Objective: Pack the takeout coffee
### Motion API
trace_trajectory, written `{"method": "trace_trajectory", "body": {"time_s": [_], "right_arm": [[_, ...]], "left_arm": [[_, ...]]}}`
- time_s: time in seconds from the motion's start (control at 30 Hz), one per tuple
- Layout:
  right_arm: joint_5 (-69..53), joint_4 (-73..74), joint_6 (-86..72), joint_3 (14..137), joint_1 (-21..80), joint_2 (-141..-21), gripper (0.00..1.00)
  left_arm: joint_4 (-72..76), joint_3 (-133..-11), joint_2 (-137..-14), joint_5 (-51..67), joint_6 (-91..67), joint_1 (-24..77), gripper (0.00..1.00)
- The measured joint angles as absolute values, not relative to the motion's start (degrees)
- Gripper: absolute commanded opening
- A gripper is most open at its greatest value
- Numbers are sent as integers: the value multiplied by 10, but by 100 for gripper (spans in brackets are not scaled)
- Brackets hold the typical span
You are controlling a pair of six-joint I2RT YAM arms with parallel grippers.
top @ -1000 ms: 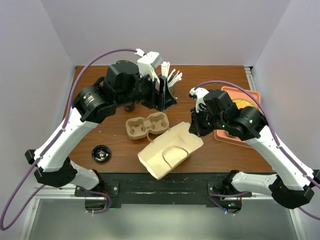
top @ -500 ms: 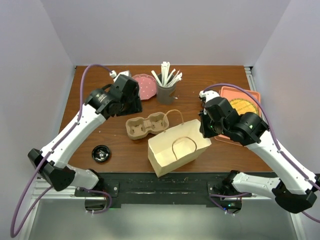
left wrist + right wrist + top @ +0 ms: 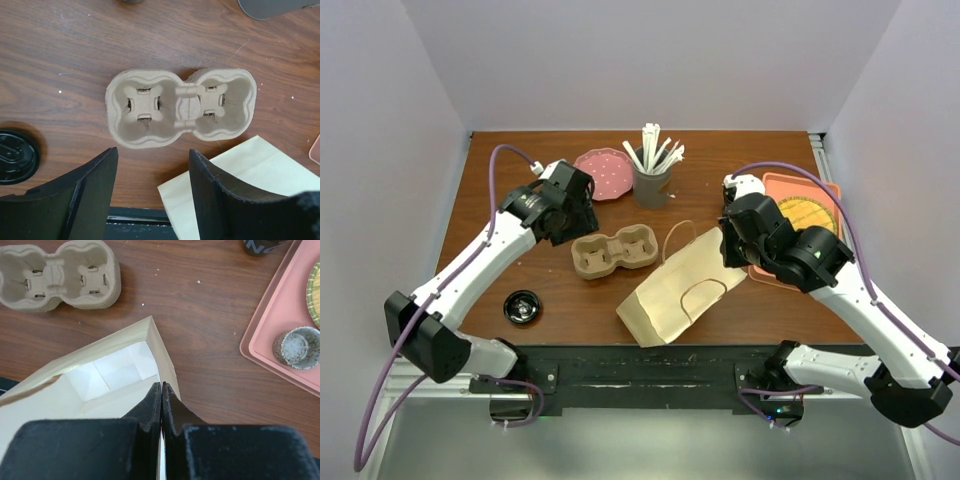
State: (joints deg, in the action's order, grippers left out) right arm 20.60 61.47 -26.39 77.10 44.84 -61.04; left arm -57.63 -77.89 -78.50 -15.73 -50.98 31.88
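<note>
While the tan paper bag (image 3: 672, 296) is pinched at its rim by the right gripper (image 3: 161, 387), so that its mouth gapes for packing, the left gripper (image 3: 152, 160) is held wide and empty. The black lettered takeout coffee (image 3: 260, 244) is glimpsed, unpacked, beside the pink plastic tray (image 3: 265, 340) at the worktop's right edge.

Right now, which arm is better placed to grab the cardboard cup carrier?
Left: the left hand hangs open over the cup carrier; the right hand is shut on the paper bag.
</note>
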Motion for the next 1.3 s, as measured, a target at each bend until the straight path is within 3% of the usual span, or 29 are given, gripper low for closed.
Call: {"method": "trace_trajectory", "body": {"time_s": [0.27, 0.57, 0.83, 1.1, 1.3], "right_arm": [[210, 606, -279, 771, 448, -627, 1], [206, 596, -289, 771, 448, -634, 2], [200, 593, -292, 771, 448, -634, 2], [200, 592, -295, 771, 448, -633, 2], [200, 591, -296, 771, 448, -633, 2]], "left_arm": [[-532, -719, -804, -147, -514, 295, 57], [-502, -685, -850, -143, -497, 258, 58], [-461, -662, -886, -129, -484, 258, 50], [-463, -648, -893, -127, -484, 258, 53], [-439, -626, -895, -124, -485, 258, 39]]}}
